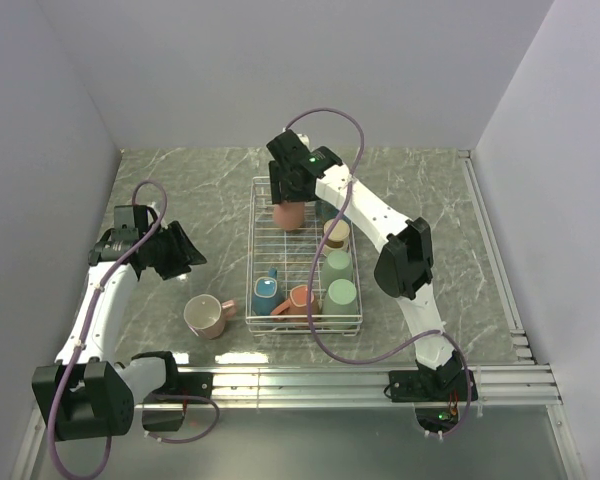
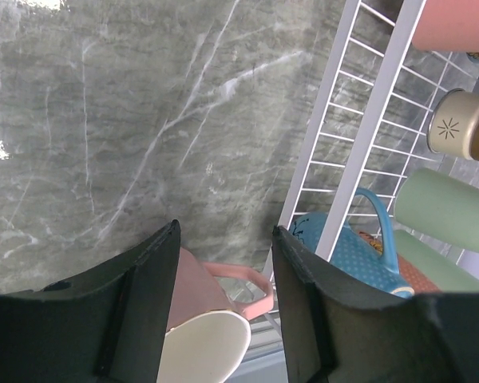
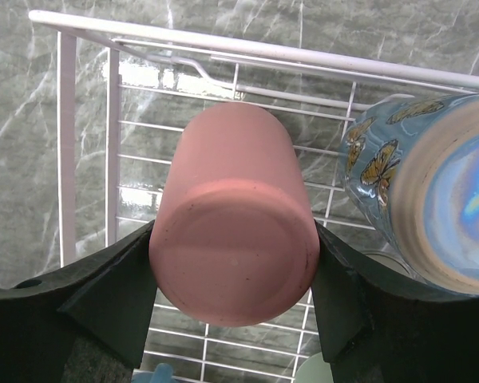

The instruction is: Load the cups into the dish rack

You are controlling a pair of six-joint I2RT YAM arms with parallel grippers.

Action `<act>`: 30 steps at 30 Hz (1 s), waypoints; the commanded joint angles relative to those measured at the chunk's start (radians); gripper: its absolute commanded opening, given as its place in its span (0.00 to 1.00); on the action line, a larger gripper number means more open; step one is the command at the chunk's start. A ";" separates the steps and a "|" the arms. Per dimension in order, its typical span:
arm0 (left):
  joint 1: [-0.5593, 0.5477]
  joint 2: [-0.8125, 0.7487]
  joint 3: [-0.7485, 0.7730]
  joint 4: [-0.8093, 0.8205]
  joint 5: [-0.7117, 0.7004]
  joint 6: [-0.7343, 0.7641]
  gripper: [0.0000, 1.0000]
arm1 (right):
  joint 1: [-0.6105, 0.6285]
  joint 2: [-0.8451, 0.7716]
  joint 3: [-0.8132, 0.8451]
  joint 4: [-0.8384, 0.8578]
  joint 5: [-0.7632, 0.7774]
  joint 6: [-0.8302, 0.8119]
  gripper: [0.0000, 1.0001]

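A smooth, cylindrical salmon-pink mug (image 3: pixel 233 239) stands bottom-up, its flat base facing the wrist camera, over the far end of the white wire-grid dish rack (image 1: pixel 256 250). It is just beside a blue butterfly-patterned cup (image 3: pixel 415 191). The right gripper (image 3: pixel 233 275) has it pinched between its two black fingers (image 3: pixel 112 295), one pressed on each side, with the jaws spread wide to fit. Whether its mouth touches the wires I cannot tell. Nearer in the rack sit a cream-and-brown mug (image 1: pixel 336 233), two mint-green mugs (image 1: pixel 338 263), a teal-blue mug (image 1: pixel 266 293) and an orange-pink mug (image 1: pixel 298 300). The right arm reaches forward with its elbow high and its wrist pointing down. The left arm bends at the table's left, and the left gripper (image 2: pixel 223 295) is half open and empty above a pink mug with a cream inside (image 2: pixel 199 335), which lies on the grey-green marbled table (image 1: pixel 180 190) beside the rack.
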 commanded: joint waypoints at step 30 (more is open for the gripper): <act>-0.004 -0.176 -0.023 -0.006 -0.162 -0.114 0.57 | 0.041 -0.244 -0.115 -0.026 -0.045 -0.003 0.99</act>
